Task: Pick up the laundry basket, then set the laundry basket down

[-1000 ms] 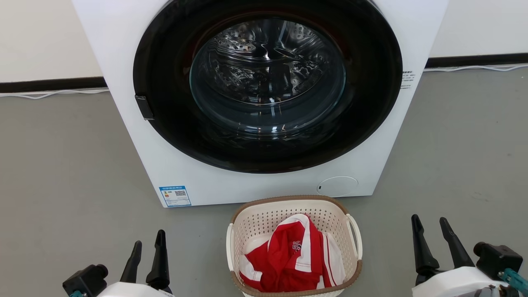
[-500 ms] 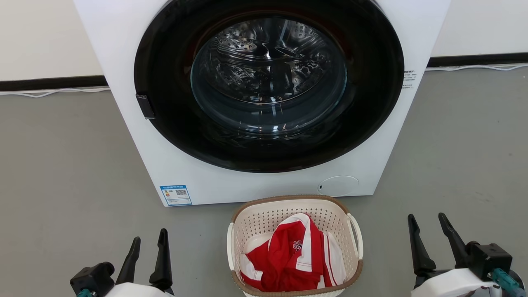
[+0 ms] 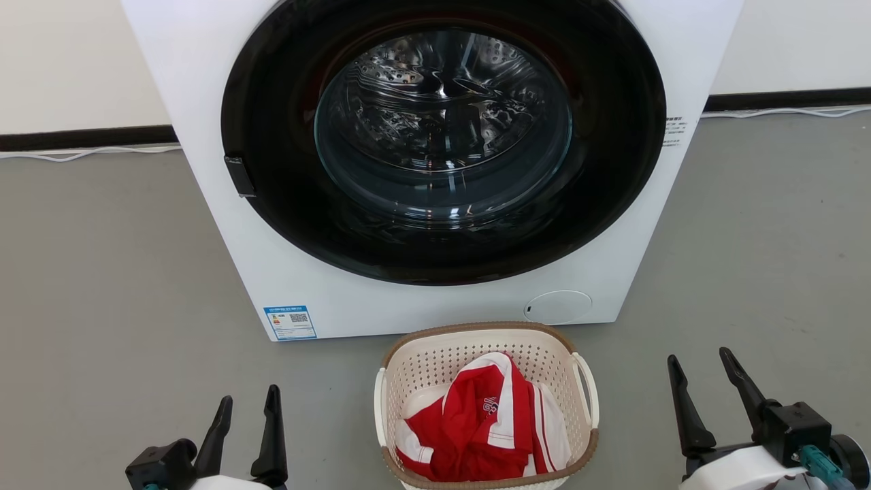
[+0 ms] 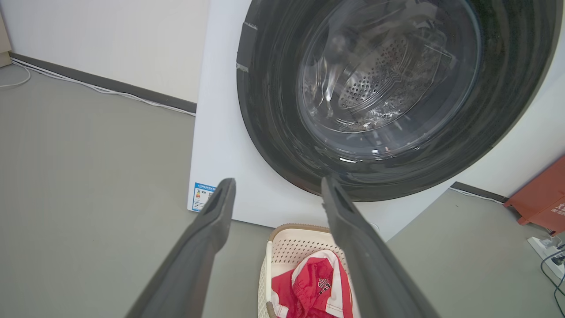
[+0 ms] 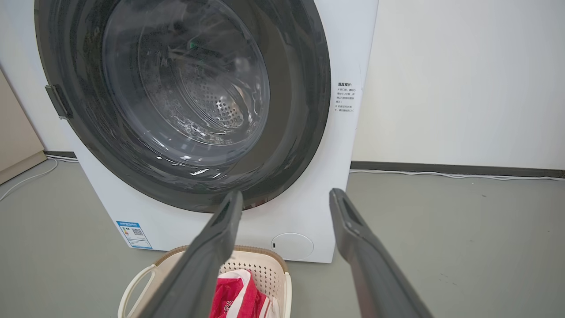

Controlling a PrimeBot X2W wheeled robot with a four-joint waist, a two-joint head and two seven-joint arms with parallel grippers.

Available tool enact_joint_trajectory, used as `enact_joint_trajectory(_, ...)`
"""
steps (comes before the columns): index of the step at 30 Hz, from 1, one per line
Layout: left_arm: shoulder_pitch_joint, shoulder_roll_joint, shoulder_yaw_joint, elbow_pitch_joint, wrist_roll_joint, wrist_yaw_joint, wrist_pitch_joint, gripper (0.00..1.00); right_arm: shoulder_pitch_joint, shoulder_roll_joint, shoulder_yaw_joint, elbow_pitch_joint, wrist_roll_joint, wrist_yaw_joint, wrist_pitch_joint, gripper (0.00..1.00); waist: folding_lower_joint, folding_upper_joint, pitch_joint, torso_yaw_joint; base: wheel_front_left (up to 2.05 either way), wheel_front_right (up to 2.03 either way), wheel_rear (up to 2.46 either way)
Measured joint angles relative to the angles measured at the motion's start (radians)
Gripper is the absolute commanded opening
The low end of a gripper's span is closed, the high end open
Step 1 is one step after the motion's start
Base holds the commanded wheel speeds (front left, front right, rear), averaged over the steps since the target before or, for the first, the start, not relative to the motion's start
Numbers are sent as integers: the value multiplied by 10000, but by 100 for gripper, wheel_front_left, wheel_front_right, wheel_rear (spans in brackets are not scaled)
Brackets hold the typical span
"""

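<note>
In the head view, the laundry basket (image 3: 435,364) stands on the grey floor (image 3: 102,272) just in front of the washing machine (image 3: 326,299), with a red-and-white garment (image 3: 476,422) crumpled inside. My left gripper (image 3: 249,398) and right gripper (image 3: 699,358) hover well apart from it, one on each side, both released and empty.

In the left wrist view, my spread fingers (image 4: 207,238) frame the basket's left loop handle (image 4: 268,274), which lies low and ahead.

In the right wrist view, the basket sits low, with that same handle on its far side.

I judge the reach-in to be the step in hand. I should bring both grippers inward together, take each handle squarely, clench evenly and lift level, so the basket neither tips nor bumps the machine.
</note>
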Motion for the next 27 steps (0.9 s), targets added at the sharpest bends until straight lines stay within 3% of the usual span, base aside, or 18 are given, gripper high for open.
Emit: enact_joint_trajectory(27, -263, 6, -155, 8, 291, 15, -29, 100, -486, 2, -251, 259, -88, 4, 0, 100, 0, 0, 654, 41, 0, 0, 0)
